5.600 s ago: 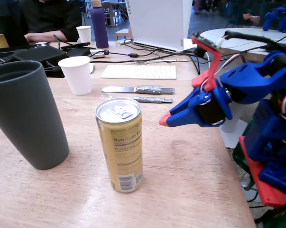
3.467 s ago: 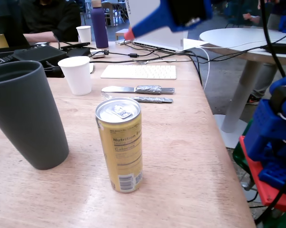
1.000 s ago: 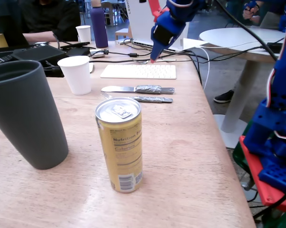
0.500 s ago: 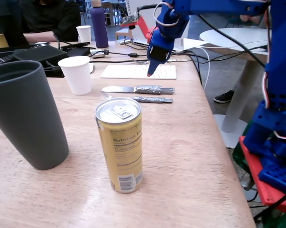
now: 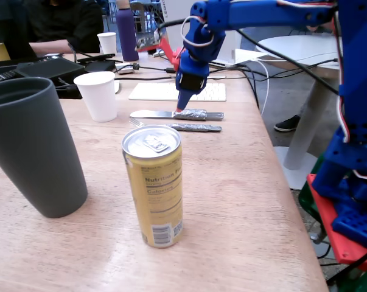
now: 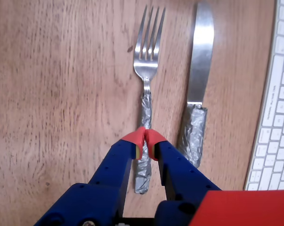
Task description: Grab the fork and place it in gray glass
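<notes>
Foil-handled, the fork (image 6: 146,94) lies flat mid-desk beside the knife (image 6: 198,75). The gripper (image 6: 146,137), tips together, hangs over the handle, apparently gripping nothing. Grasp and delivery to the gray glass (image 5: 34,146) remain.

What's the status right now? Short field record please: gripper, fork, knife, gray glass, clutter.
gripper: red tips together, above the fork's foil handle; no grip evident
fork: flat on the table, tines pointing away from the arm in the wrist view
knife: lying parallel beside the fork, on the keyboard side
gray glass: upright, near left in the fixed view, nothing visible inside
clutter: yellow can and white paper cup stand between glass and fork
</notes>
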Action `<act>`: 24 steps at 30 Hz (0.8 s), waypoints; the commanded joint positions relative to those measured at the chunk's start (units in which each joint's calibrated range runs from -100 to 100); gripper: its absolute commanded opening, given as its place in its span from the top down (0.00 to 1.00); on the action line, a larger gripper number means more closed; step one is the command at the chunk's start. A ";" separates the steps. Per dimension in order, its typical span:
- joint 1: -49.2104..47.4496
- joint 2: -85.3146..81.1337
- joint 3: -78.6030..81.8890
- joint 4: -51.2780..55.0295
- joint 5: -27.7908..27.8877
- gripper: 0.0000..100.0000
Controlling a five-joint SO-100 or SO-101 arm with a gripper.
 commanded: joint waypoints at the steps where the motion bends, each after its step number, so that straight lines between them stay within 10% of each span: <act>1: 0.55 0.47 -2.54 -0.73 -0.10 1.00; 24: 4.95 6.04 -2.73 -7.30 0.10 0.94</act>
